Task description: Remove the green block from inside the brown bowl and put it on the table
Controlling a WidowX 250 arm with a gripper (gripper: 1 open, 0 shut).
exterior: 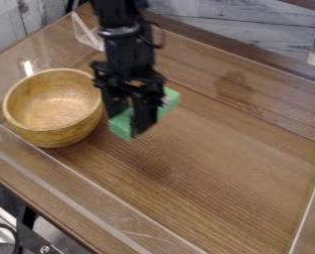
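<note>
Brown bowl (51, 107) beside gripped green block (157, 107)

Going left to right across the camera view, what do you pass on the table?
Bowl → gripper holding the green block → bare table.
</note>
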